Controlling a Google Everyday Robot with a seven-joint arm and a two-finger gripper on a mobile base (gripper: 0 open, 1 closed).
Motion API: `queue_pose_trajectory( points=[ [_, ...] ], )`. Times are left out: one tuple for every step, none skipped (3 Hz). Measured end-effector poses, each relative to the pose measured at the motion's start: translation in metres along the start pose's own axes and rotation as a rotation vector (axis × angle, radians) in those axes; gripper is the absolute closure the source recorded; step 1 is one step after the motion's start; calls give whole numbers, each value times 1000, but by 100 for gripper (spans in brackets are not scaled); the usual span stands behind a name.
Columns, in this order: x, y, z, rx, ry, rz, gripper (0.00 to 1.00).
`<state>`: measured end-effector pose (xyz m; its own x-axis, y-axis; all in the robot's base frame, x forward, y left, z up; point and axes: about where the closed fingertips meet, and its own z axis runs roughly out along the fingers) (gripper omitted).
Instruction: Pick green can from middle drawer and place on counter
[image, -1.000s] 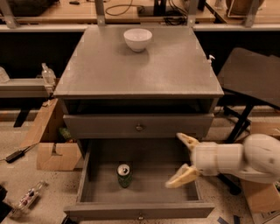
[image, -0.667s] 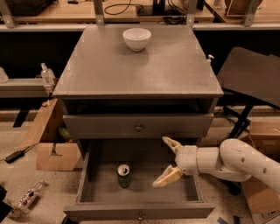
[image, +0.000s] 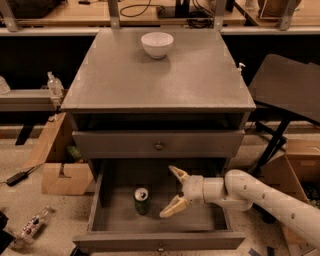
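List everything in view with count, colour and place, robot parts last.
green can: one, dark green, upright in the middle drawer
middle drawer: one, grey, pulled open
upper drawer: one, grey, shut
counter: one, grey, cabinet top
bowl: one, white, on the counter's back
cardboard boxes: two, brown, floor, either side
wooden tabletop: one, light, behind, with cables
arm: one, white, from the right
gripper: one, cream fingers open, over the drawer right of the can, apart

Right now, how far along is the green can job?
Done: the middle drawer is open. In hand: the gripper, open, hangs inside it beside the green can, not touching. Left: grasp the can, lift it, set it on the counter.
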<state>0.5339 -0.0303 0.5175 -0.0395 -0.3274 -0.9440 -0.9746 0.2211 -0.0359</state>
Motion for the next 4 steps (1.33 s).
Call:
queue_pose_trajectory(
  points=[
    [16,1,41,-14,-2,-8,0],
    [37,2,90,13,-11,6,0],
    [53,7,124,16,2,18,2],
    [58,11,141,21,42,21,25]
  ],
)
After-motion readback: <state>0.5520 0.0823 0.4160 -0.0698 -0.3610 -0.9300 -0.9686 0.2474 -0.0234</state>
